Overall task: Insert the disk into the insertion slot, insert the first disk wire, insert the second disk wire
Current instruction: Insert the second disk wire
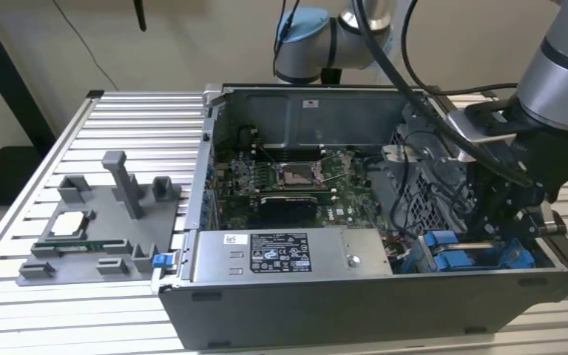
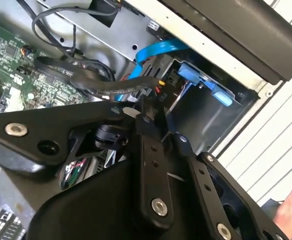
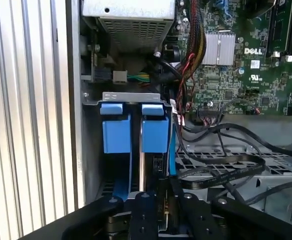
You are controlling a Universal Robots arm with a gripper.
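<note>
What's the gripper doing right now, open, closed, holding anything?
Gripper: down inside the computer case at the insertion slot, by the blue carrier tabs; open or closed cannot be told, nor whether it holds anything.

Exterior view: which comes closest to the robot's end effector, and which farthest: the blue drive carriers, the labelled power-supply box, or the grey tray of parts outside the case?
1. Blue drive carriers, right beside the end effector.
2. Power-supply box, mid-case along the front.
3. Grey tray, outside the case on the exterior view's left.

Grey sheet-metal insertion slot (image 3: 131, 97) (blue plastic tabs)
</note>
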